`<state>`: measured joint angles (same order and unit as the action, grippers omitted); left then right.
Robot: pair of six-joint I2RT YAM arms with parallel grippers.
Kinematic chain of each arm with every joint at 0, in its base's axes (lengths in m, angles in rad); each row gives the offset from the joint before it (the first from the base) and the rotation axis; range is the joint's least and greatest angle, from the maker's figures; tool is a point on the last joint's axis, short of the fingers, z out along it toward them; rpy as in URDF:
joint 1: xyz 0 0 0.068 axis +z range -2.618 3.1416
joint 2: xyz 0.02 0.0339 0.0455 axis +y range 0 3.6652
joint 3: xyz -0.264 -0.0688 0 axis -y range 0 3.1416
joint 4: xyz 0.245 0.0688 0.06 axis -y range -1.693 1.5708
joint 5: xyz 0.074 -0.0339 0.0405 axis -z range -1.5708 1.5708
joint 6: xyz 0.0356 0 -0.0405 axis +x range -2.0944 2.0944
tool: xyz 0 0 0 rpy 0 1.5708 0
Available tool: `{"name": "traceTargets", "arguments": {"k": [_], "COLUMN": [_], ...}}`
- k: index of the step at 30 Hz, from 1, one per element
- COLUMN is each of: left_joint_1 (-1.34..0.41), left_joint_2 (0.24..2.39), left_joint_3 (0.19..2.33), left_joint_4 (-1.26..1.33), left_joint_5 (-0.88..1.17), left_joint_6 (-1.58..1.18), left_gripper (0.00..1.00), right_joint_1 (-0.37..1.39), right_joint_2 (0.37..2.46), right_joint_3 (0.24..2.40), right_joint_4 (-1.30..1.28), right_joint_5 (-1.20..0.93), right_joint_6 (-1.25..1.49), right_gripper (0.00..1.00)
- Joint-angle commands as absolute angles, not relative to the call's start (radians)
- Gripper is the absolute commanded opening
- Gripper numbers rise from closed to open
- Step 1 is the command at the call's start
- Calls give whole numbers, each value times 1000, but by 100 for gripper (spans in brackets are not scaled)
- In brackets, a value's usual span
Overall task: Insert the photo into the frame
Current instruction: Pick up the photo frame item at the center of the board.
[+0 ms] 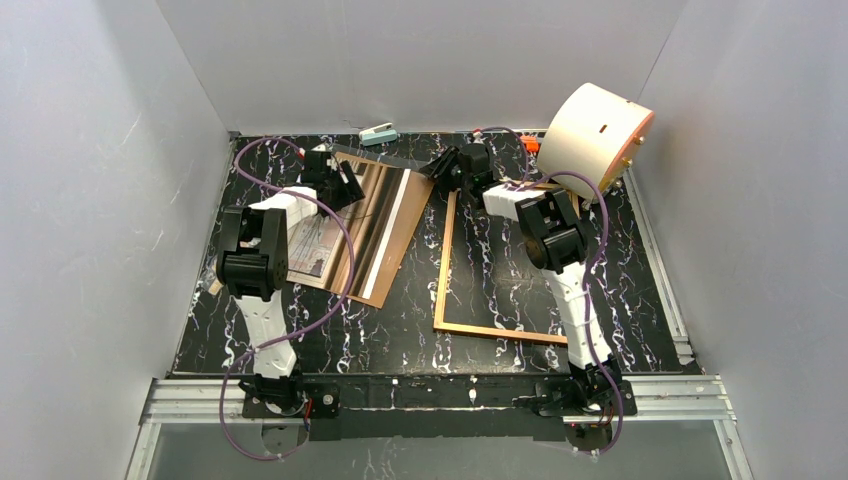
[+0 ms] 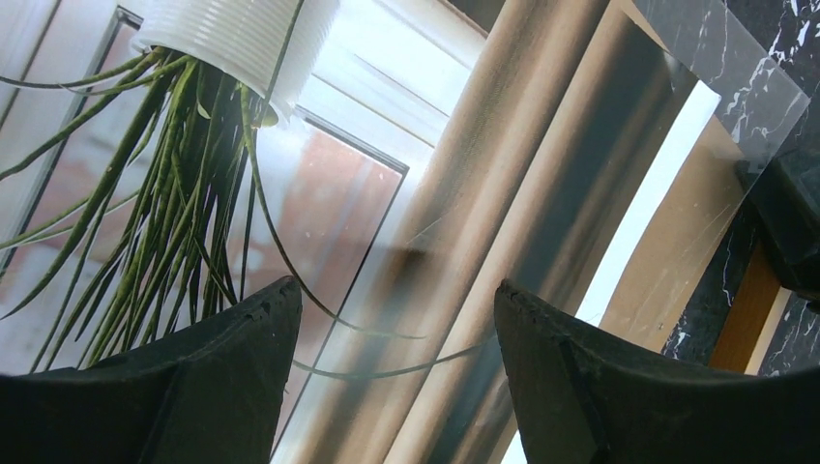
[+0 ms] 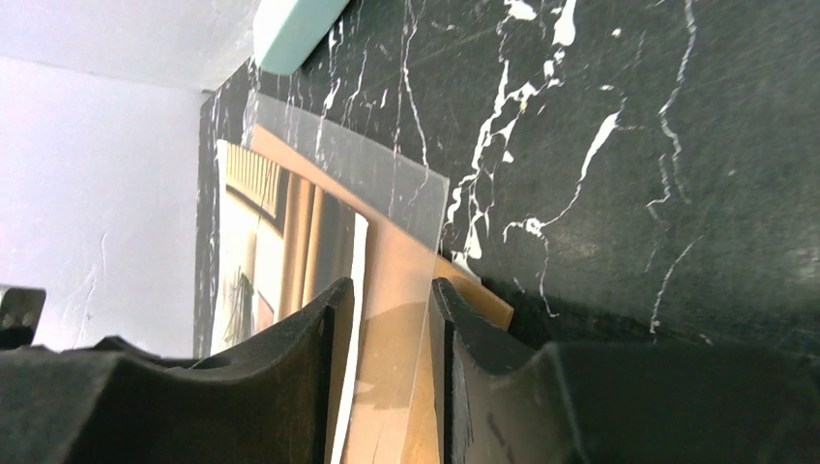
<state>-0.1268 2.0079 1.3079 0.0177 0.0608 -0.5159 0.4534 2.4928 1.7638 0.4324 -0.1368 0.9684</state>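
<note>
**Photo outside the frame; both grippers parted**

We are looking at a black white-veined marble table [image 1: 400, 325] enclosed by plain pale walls [image 1: 430, 60]. A white drum [image 1: 595, 140] is sitting at the far right.

The photo [image 1: 372, 225] is lying face up left of centre on a brown backing board [image 2: 677, 251], under a clear sheet [image 3: 358, 164]. Its long axis is running far to near, with the near end leaning left. The frame [image 1: 495, 332] is lying flat just right of it, its long axis also far to near.

The left gripper [image 2: 396, 290] is hovering over the photo's far part, jaws wide apart. The right arm is reaching far-left, and the right gripper [image 3: 392, 285] is sitting at the stack's far-right corner, jaws narrowly parted.
</note>
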Motion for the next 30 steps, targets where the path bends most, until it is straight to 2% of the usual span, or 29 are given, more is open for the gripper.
{"name": "traceTargets", "arguments": {"k": [1,15,23,30], "left_joint_1": [-133,-133,-133,-133], "left_joint_2": [2061,2071,2049,2012], "left_joint_3": [1300,1316,1314,1344], "left_joint_4": [-90,-123,-138,-171], "left_joint_5": [35,38,38,44], "left_joint_6": [-508,-525,-526,-522], "left_gripper": [71,70,70,70], "right_joint_1": [451,533,602,607], "right_joint_2": [2489,2445,2380,2351], "right_joint_3": [1718,1621,1563,1607], "right_joint_4": [514,536,465,363], "right_joint_5": [-246,-330,-240,-168], "right_joint_6": [977,1047,1029,962], "right_gripper": [43,39,35,25]}}
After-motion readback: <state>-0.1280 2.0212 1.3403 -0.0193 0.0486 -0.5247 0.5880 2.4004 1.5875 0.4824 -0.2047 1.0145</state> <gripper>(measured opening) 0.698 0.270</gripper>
